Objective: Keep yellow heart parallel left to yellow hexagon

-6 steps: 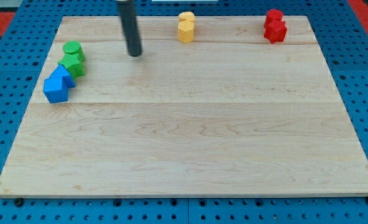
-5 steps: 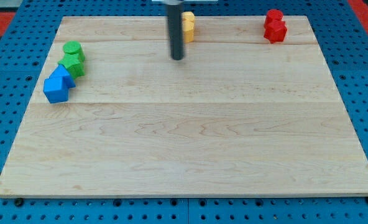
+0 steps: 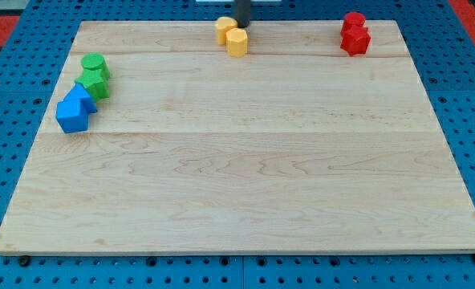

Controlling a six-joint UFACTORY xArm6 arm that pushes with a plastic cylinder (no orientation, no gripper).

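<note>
Two yellow blocks touch each other near the top edge of the wooden board [image 3: 237, 185]. One yellow block [image 3: 225, 29] is upper left; I cannot tell which is the heart. The other yellow block [image 3: 237, 42] is lower right of it. My tip [image 3: 243, 26] is at the view's top, just right of the upper yellow block and just above the lower one. Only the rod's lowest part shows.
Two red blocks [image 3: 355, 34] sit stacked together at the top right. Two green blocks [image 3: 94, 75] and two blue blocks [image 3: 75, 109] cluster at the left edge of the board.
My tip moved right along the top, then up behind the yellow blocks. The yellow pair shifted: one block now lies further left and the other lower.
</note>
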